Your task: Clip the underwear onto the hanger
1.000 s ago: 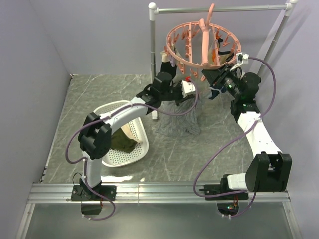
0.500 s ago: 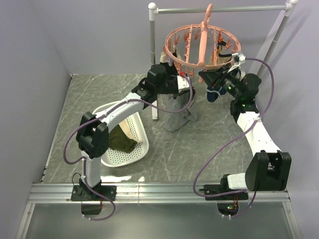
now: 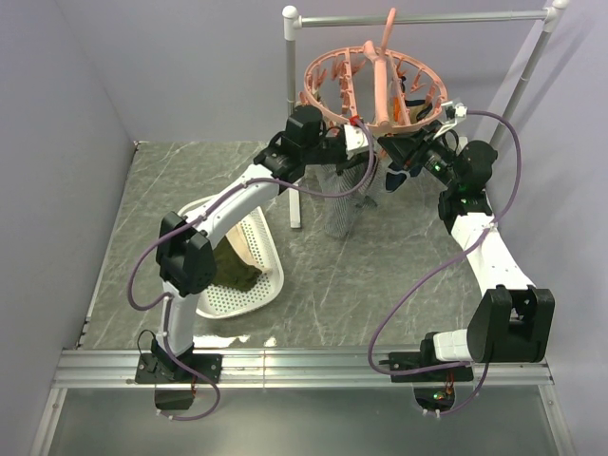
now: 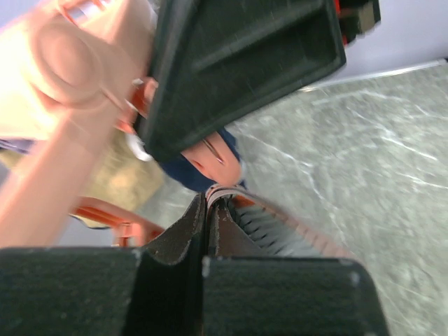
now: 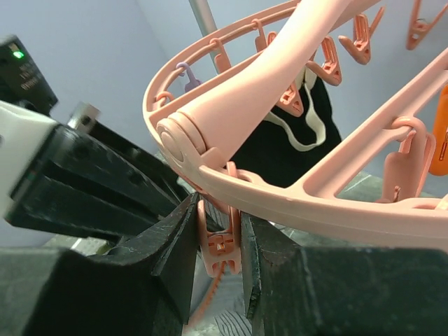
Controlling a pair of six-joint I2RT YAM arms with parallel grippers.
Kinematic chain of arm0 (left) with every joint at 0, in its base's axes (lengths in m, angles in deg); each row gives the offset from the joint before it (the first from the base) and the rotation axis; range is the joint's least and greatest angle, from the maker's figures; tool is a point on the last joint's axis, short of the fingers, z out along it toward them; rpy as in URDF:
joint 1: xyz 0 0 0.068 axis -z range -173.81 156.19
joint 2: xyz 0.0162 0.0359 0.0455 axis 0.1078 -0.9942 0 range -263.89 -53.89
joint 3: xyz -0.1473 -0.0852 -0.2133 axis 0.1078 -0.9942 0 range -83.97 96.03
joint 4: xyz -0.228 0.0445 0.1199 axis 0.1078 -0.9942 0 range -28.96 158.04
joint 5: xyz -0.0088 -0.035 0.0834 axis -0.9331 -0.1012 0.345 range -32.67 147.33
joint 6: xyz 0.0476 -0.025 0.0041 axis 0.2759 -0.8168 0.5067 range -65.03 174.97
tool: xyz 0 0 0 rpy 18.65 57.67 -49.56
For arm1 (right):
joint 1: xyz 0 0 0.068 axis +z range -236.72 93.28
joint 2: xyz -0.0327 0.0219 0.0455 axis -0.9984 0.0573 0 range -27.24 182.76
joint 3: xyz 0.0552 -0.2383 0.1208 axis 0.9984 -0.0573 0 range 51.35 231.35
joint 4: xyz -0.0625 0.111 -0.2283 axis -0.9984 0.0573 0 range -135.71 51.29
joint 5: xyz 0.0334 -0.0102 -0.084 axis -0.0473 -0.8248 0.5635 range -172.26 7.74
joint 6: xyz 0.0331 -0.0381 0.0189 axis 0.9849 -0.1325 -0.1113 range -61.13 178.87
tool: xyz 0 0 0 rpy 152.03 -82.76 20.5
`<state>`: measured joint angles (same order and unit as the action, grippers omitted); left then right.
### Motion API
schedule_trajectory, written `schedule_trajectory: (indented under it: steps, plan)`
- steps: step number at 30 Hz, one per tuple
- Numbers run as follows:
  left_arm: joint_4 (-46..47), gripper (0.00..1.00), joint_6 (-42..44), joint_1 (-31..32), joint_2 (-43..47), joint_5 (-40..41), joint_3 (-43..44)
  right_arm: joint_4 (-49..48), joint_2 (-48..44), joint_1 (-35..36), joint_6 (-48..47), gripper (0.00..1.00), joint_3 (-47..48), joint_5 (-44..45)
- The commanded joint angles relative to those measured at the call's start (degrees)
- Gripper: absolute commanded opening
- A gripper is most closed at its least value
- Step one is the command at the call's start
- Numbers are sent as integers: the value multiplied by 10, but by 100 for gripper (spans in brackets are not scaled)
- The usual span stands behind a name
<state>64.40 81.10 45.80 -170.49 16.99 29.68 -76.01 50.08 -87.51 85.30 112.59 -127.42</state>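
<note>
Left gripper (image 3: 353,144) is shut tight on a pinch of the underwear (image 3: 344,204). In the left wrist view its pads meet with only a thin edge of striped cloth between them, and the rest of the cloth trails off to the right. The pinch is raised to the near rim of the hanger (image 3: 318,95), probably to feed that edge into a peg. Right gripper (image 5: 218,217) is partly closed around one pink clip peg (image 5: 220,245) that hangs under the ring, a jaw on each side. I judge it is squeezing the peg open to take the cloth, though whether the peg's mouth actually gapes cannot be told. The two grippers sit just beside each other under the near rim. The underwear is grey-and-white, finely striped, bunched into a narrow column that hangs from the left gripper down to the table (image 3: 399,275). No waistband is spread, and no peg visibly bites it yet. A dark navy garment (image 3: 394,179) hangs close by the right gripper. The hanger hooks over the grey rail stand (image 3: 292,114) at the far side. To the near left, a white basket (image 3: 275,275) holds an olive-green garment (image 3: 233,271).
</note>
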Motion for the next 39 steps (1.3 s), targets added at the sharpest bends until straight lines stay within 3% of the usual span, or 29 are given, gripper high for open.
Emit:
schedule_trajectory:
  steps: [1, 5, 16, 39]
  plan:
    - [-32, 0, -11, 6, 0, -3, 22, -45, -4, -1, 14, 0, -7, 8]
    - [-50, 0, -20, 6, -2, -1, 20, -54, -3, -1, 21, 0, -3, 5]
    - [-150, 0, -135, 4, -66, 15, 158, -91, -3, -1, -2, 0, -22, -5]
    - [-111, 0, -258, -6, -57, -2, 137, -149, -4, -1, -39, 0, -52, -28]
